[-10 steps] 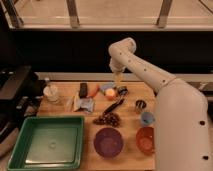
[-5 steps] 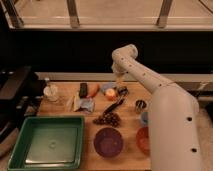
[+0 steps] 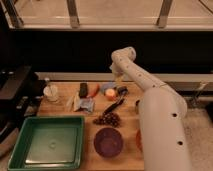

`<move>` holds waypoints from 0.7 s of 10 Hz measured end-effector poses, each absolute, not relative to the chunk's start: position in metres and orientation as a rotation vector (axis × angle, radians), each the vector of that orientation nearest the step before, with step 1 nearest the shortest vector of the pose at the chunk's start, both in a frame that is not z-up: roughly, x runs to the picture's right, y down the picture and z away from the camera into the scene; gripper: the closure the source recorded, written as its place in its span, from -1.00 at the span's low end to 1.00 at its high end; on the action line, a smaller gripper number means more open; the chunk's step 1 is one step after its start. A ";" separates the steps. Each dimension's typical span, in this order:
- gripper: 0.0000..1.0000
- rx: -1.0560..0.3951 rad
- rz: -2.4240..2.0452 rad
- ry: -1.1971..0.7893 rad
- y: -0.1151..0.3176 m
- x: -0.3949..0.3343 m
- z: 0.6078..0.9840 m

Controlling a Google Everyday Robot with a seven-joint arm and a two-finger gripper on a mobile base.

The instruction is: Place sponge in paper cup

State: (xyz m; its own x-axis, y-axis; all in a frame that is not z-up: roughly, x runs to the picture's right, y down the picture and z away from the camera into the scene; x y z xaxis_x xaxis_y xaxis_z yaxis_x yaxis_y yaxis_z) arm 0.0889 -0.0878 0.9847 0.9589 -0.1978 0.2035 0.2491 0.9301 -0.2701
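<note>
**Spread gripper hangs over the sponge at the back of the surface**

The white arm rises from the lower right, bends at its elbow near the dark rear wall, and points its gripper down at a slight tilt. The gripper's fingers stand wide apart and nothing is between them. It hangs just above the back row of items and does not seem to touch any of them.

The sponge, a small pale-blue block, lies on the wooden surface just below and slightly left of the gripper. A round orange fruit sits right beside it. Left of the sponge lie a red-orange item and a dark block.

The paper cup, whitish-cream, stands upright near the surface's left edge, well apart from the sponge and the gripper.

A crinkled blue-white packet lies in front of the dark block. Nearer the front are a bunch of dark grapes, a purple bowl and a green tray at the left front corner.
</note>
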 end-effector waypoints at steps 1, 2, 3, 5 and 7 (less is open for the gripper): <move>-0.60 -0.294 -0.238 -0.188 -0.088 0.087 0.988; -0.60 -0.293 -0.248 -0.207 -0.084 0.083 0.994; -0.60 -0.296 -0.254 -0.221 -0.081 0.080 0.999; -0.60 -0.314 -0.258 -0.250 -0.069 0.076 1.008; -0.60 -0.339 -0.263 -0.276 -0.058 0.070 1.013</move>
